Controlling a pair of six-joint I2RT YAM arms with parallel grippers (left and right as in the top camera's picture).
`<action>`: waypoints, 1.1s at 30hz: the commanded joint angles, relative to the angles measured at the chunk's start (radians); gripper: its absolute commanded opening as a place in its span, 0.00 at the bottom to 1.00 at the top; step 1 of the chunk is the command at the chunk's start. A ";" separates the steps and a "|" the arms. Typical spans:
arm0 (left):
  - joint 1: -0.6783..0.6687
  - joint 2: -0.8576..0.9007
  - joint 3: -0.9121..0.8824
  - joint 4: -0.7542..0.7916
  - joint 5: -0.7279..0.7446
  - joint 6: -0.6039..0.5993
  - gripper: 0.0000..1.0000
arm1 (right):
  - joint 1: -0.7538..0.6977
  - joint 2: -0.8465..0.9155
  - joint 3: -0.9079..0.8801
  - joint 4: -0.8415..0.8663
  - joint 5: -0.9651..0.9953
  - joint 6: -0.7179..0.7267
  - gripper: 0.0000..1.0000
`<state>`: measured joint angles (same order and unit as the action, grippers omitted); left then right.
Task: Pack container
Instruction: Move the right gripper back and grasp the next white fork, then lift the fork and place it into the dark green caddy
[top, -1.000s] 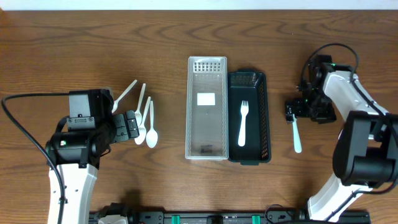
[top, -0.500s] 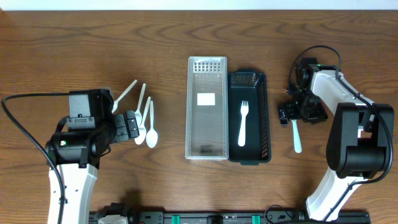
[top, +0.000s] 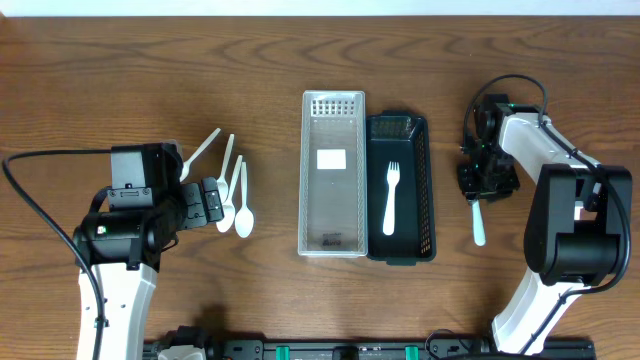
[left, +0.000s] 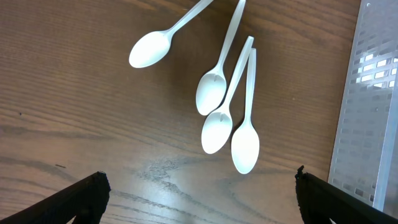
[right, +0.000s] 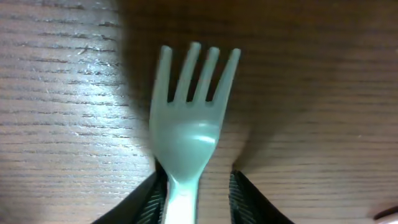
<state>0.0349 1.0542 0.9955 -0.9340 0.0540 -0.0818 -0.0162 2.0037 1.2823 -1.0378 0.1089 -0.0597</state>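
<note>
A white plastic fork (right: 189, 137) lies on the wood, tines pointing away. My right gripper (right: 198, 180) straddles its neck with the jaws narrowed; the left finger touches the neck and a gap remains before the right finger (right: 252, 202). From overhead that fork (top: 477, 222) lies right of the black tray (top: 430, 190), with the right gripper (top: 473, 188) over its upper end. Another white fork (top: 391, 197) lies inside the black tray. The clear container (top: 306, 180) next to it holds no cutlery. My left gripper (left: 200, 180) hangs open above several white spoons (left: 217, 93).
The spoons (top: 235, 195) lie fanned on the table left of the clear container, below the left gripper (top: 212, 203). The clear container's perforated wall (left: 367, 93) fills the right edge of the left wrist view. The right arm's cable loops above its wrist.
The right gripper has shifted slightly left onto the fork's upper end and its jaws have narrowed around the neck. The left arm and spoons have not moved.
</note>
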 joint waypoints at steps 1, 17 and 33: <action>0.003 0.004 0.018 0.000 0.010 -0.006 0.97 | 0.009 0.024 -0.006 0.003 0.018 0.003 0.30; 0.003 0.004 0.018 0.000 0.010 -0.006 0.97 | 0.017 0.011 0.039 -0.010 -0.007 0.036 0.01; 0.003 0.004 0.018 0.000 0.010 -0.006 0.97 | 0.199 -0.270 0.418 -0.200 -0.097 0.327 0.01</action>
<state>0.0349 1.0542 0.9955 -0.9340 0.0540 -0.0818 0.1352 1.7485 1.6989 -1.2140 0.0525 0.1265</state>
